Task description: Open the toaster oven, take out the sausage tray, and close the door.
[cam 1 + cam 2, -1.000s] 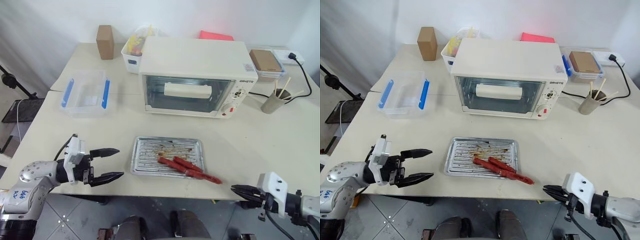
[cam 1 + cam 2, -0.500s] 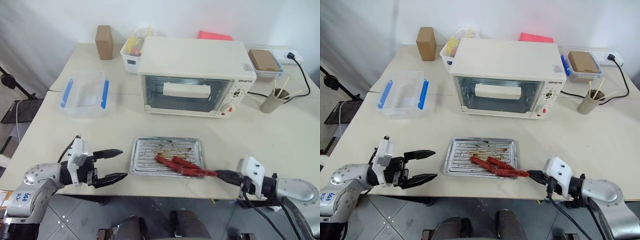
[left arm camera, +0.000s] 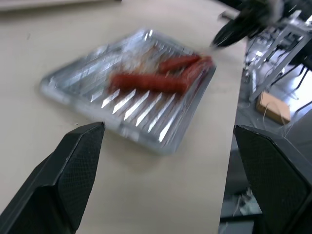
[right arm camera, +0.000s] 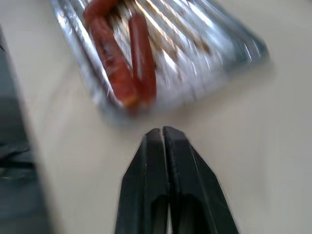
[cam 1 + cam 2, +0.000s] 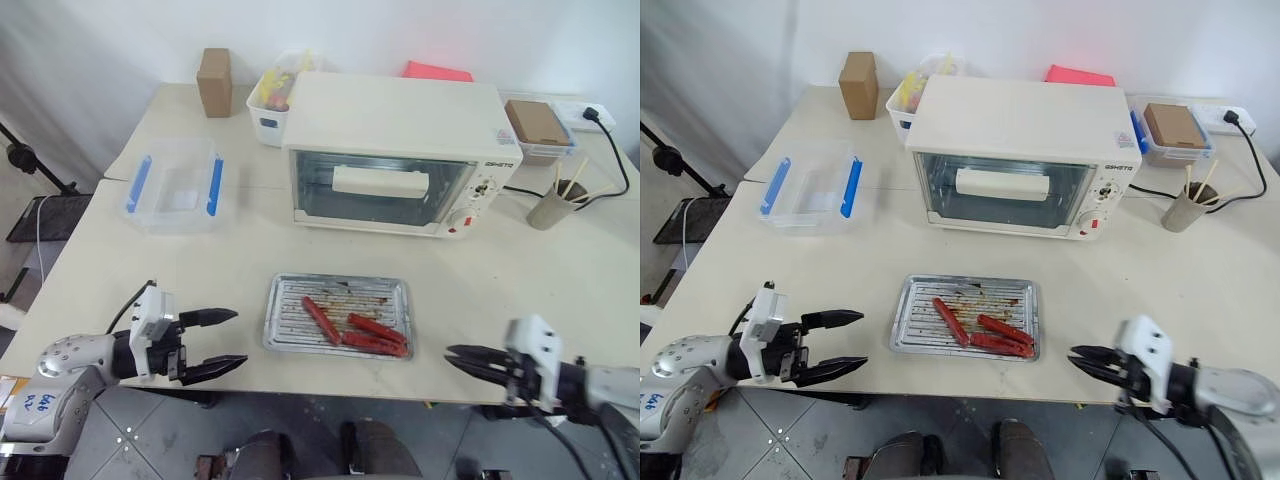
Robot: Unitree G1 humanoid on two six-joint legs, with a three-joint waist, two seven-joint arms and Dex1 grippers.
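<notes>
Since half a second ago, the right gripper [image 5: 1087,359] has drawn back from the sausage tray [image 5: 338,316], and the sausage that jutted over the tray's right rim now lies inside it with the others. The right jaws are together, empty, tips just apart from the tray on the pale surface [image 5: 520,270]. The left gripper [image 5: 222,342] hovers near the tray's left side, jaws wide apart, holding nothing. The tray sits at the surface's near edge, well in front of the toaster oven [image 5: 400,152]. The oven's glass door [image 5: 385,188] stands closed, handle across its middle. Judging by this, the tray is out and the door shut, so the task looks essentially finished.
</notes>
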